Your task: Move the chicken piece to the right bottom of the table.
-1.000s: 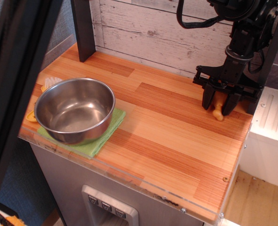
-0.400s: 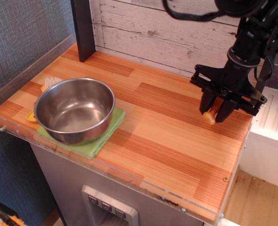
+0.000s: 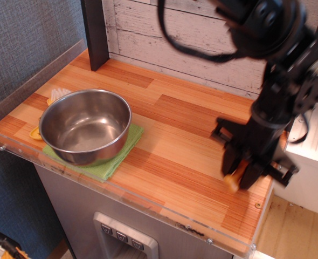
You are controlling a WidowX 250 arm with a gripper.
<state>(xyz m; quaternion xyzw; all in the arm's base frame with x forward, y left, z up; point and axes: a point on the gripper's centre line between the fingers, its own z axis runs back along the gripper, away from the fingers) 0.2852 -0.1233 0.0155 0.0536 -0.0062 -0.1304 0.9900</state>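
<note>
My black gripper (image 3: 240, 174) hangs over the right front part of the wood-plank table (image 3: 170, 156). It is shut on the chicken piece (image 3: 234, 181), a golden-tan toy drumstick whose lower end sticks out below the fingertips; the rest is hidden between the fingers. The chicken piece is at or just above the tabletop near the right front corner; I cannot tell whether it touches. The arm rises up and to the right, a little blurred.
A steel bowl (image 3: 86, 125) stands on a green cloth (image 3: 116, 159) at the front left, with flat yellow pieces (image 3: 36, 134) beside it. A dark post (image 3: 96, 33) stands at the back left. A clear acrylic rim (image 3: 148, 202) edges the front. A white unit (image 3: 310, 162) sits right of the table.
My gripper has carried the chicken piece from the back right edge of the table toward the front, to the right front corner area. The bowl and cloth have not moved.
</note>
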